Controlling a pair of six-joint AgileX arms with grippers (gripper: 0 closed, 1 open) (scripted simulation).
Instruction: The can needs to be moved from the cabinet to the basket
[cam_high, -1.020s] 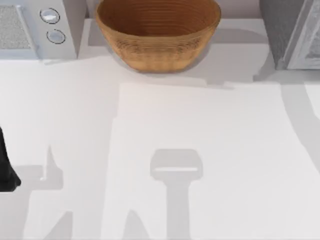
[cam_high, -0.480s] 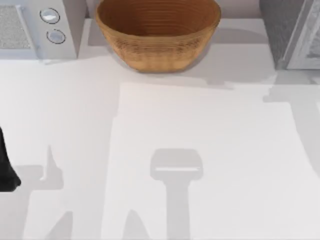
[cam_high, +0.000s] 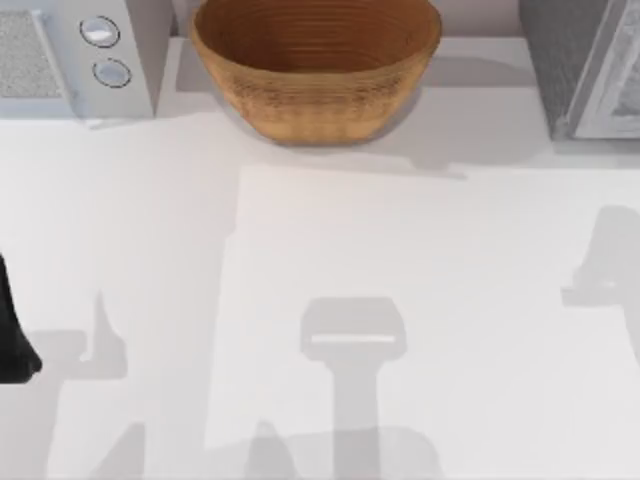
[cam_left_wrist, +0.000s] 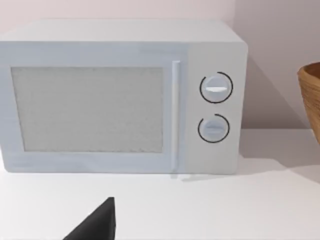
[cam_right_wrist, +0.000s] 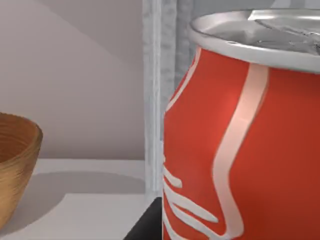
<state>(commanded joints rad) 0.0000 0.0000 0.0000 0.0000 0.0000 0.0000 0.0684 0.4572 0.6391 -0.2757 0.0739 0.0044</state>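
Where the right wrist view is checked, the can (cam_right_wrist: 240, 140) is seen very close up: red body, white script stripes, silver rim and lid at the top. It stands upright, just in front of the pale framed edge of the cabinet (cam_right_wrist: 152, 95). A dark piece of the right gripper is seen low beside the can; whether the jaws are clenched on the can or released cannot be told. Part of the basket (cam_right_wrist: 15, 165) is caught further off in the same view, on the white desk (cam_right_wrist: 90, 210), apart from the can.

From above, the basket (cam_high: 316, 65) is placed at the far edge of the desk (cam_high: 400, 260), centre, upright and open at the top, with nothing seen inside. The cabinet (cam_high: 585, 65) is set at the far right corner, dark speckled side toward the basket, pale door frame to its right. A white microwave (cam_high: 70, 55) with two round knobs is set at the far left corner. Basket and cabinet are near each other but not touching.

The left arm (cam_high: 12, 330) is parked at the left edge of the desk. A dark tip of the left gripper (cam_left_wrist: 95, 225) is seen in the left wrist view, pointed at the microwave (cam_left_wrist: 120, 95); the state of its jaws cannot be told.
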